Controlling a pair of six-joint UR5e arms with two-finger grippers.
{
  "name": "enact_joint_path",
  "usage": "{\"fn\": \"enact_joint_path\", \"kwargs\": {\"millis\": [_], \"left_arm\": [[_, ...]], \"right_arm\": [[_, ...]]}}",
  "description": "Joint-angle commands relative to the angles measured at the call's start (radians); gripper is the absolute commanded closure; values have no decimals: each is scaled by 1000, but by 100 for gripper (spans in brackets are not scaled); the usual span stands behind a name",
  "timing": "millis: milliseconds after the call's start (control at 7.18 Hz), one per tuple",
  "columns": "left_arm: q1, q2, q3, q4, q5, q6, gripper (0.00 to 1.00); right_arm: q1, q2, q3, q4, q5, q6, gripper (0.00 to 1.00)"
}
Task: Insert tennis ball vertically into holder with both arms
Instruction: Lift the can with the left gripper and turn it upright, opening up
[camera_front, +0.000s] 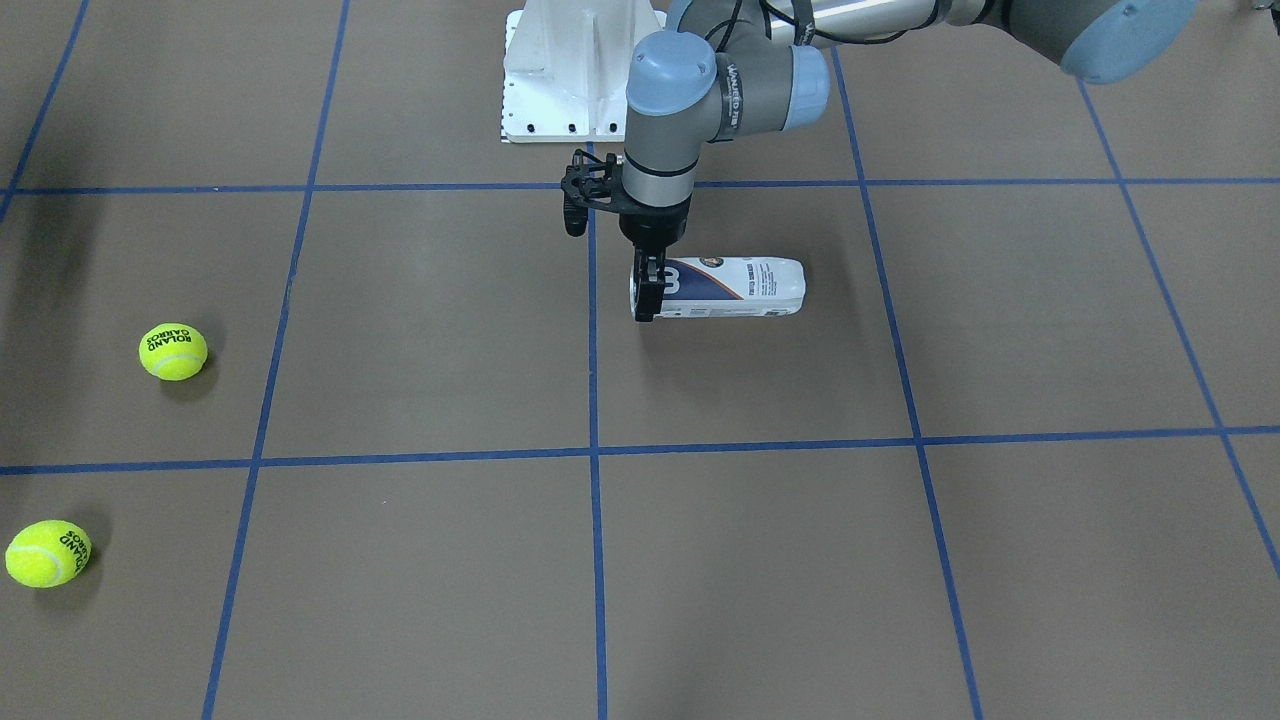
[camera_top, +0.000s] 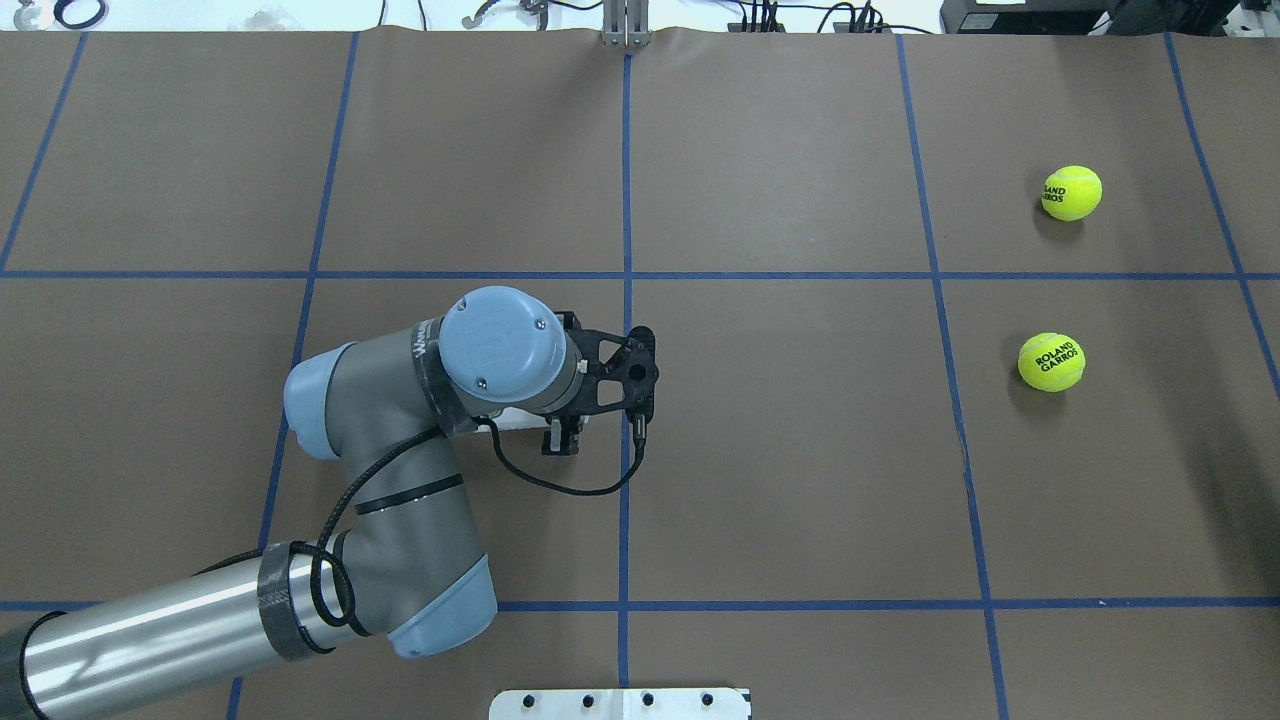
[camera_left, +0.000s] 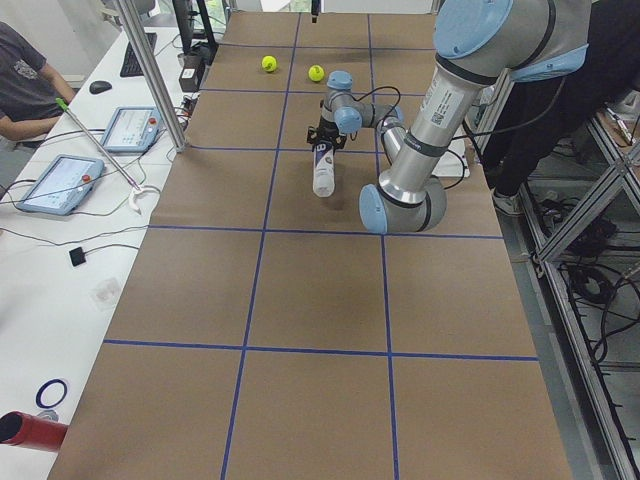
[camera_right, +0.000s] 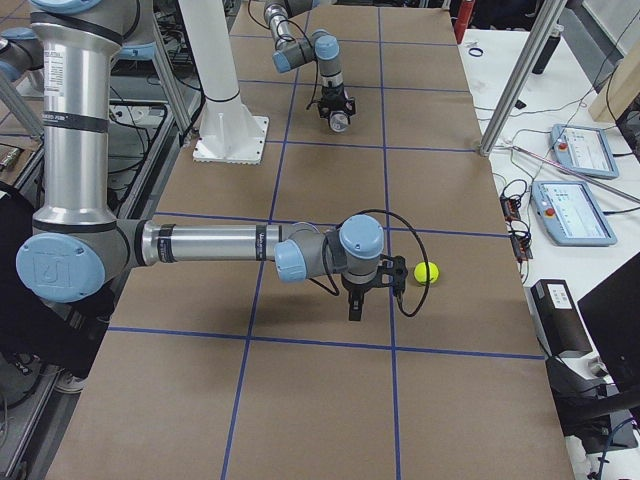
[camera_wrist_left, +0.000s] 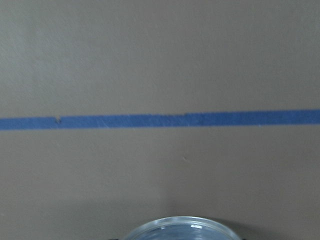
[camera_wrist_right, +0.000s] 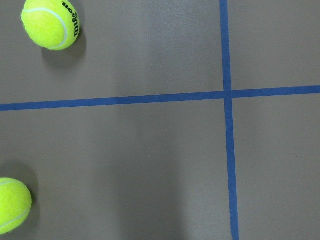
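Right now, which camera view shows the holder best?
The front-facing view: the holder lies on its side, label plain, only one end crossed by the left fingers. Overhead, the arm hides nearly all of it. Both side views show it small. The left wrist view shows only its rim; the right wrist view, nothing.

**Holder (camera_front: 735, 286) on its side; two tennis balls loose, well apart from it.**

The holder is a slim clear can with a white and navy label. It lies horizontal near mid-table, its rimmed end at a blue tape line (camera_front: 593, 330). The left gripper (camera_front: 648, 295) straddles that end with black fingers; full closure is not discernible. The near tennis ball (camera_front: 173, 351) and the far tennis ball (camera_front: 47, 553), yellow-green with black "ROLAND GARROS" lettering, rest on the robot's right side, apart from each other.
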Motion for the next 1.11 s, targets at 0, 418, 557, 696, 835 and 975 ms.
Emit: {"fn": "enact_joint_path", "kwargs": {"millis": [0, 418, 557, 696, 835, 975], "left_arm": [[-60, -38, -37, -206, 4, -131, 21], [-65, -7, -7, -817, 182, -568, 21], [-55, 6, 68, -1065, 286, -657, 20], [-33, 4, 190, -1295, 379, -698, 20], [-11, 2, 273, -1478, 483, -697, 20], [-3, -3, 315, -1523, 539, -690, 20]], "right_arm": [[0, 3, 8, 0, 3, 0, 0], [0, -2, 14, 107, 1, 6, 0], [-2, 0, 17, 110, 4, 6, 0], [-2, 0, 33, 110, 29, 5, 0], [-18, 14, 46, 120, 27, 3, 0], [-56, 14, 57, 158, 30, 9, 0]]}}
